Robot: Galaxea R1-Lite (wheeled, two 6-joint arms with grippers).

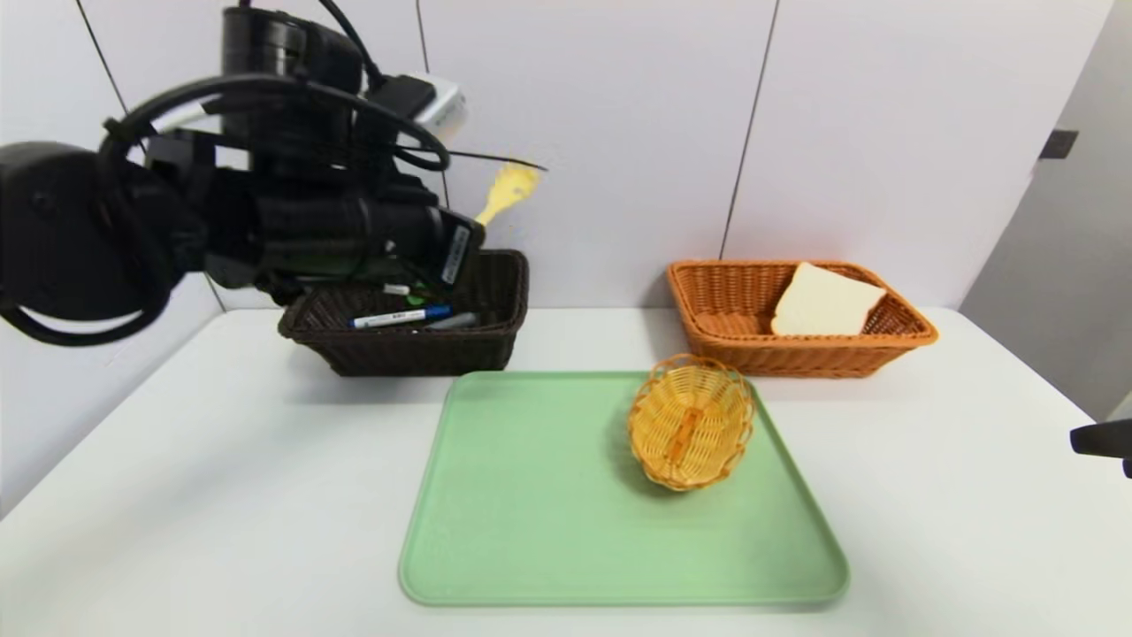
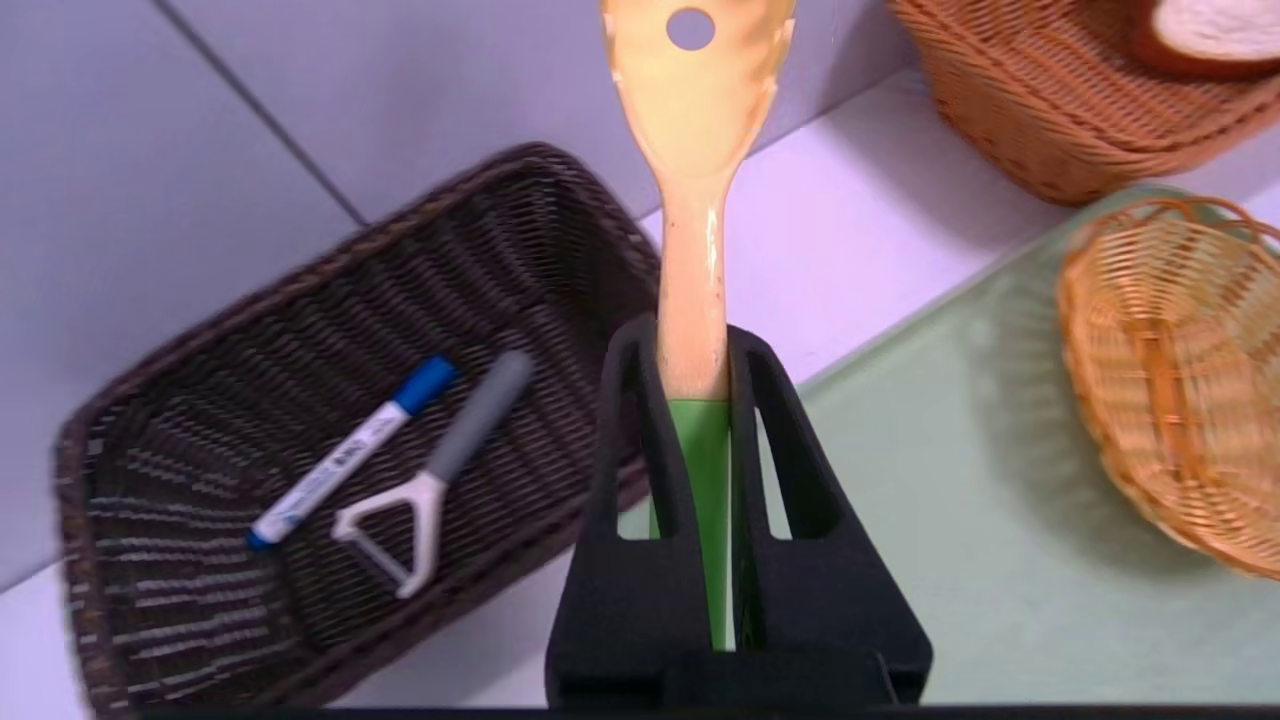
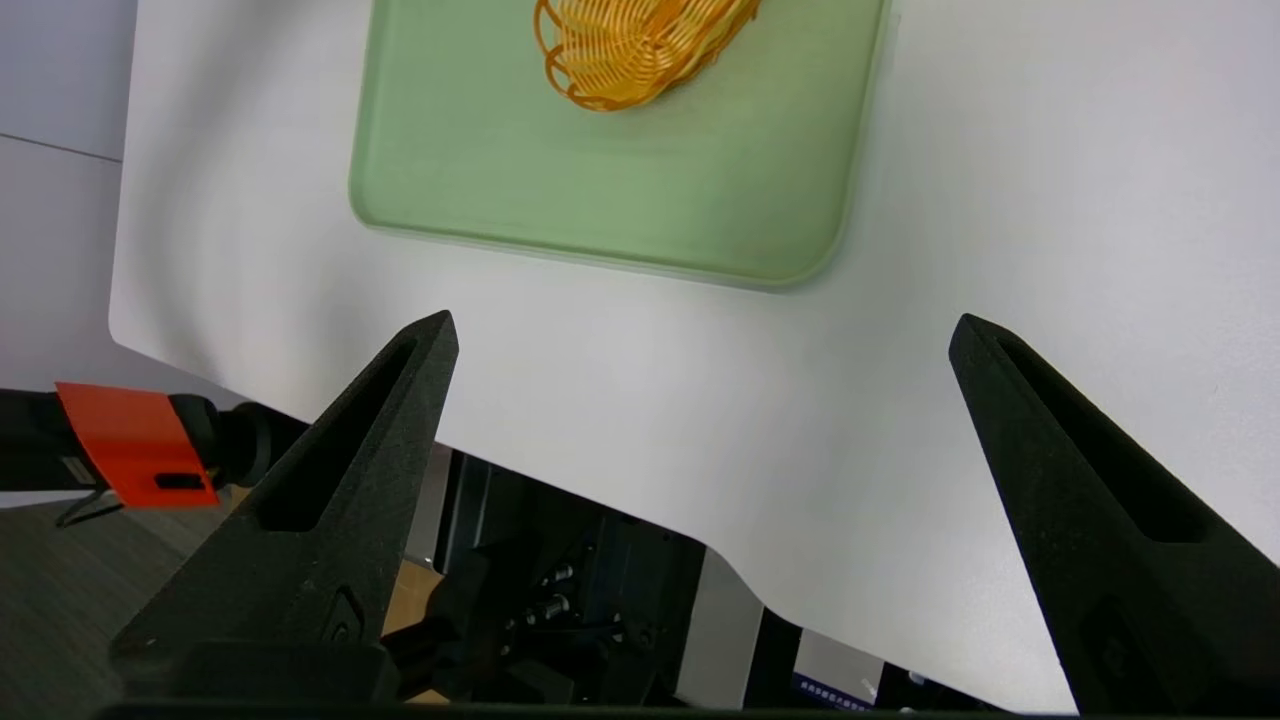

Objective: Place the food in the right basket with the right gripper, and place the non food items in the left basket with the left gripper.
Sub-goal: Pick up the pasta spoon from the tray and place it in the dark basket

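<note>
Left pincer [image 2: 695, 375] is clamped on a yellow spatula [image 2: 693, 150], raised above the dark basket [image 2: 150, 560] holding a marker [image 2: 350, 455] and peeler [image 2: 430, 480]. Right pincer [image 3: 700, 340] hangs apart beside the desk [image 3: 640, 400].

The left arm [image 1: 88, 234] is a bulky matte black body with rounded housings. Thick black cables [image 1: 265, 88] loop over its top, and a thin black tie end juts sideways. A white label with small print sits on its wrist end. The left gripper [image 2: 692, 350] has two black, grainy, tapering fingers [image 2: 630, 440], each with a long slot. The right gripper [image 3: 700, 330] has the same black, wedge-shaped, slotted fingers [image 3: 330, 480].
</note>
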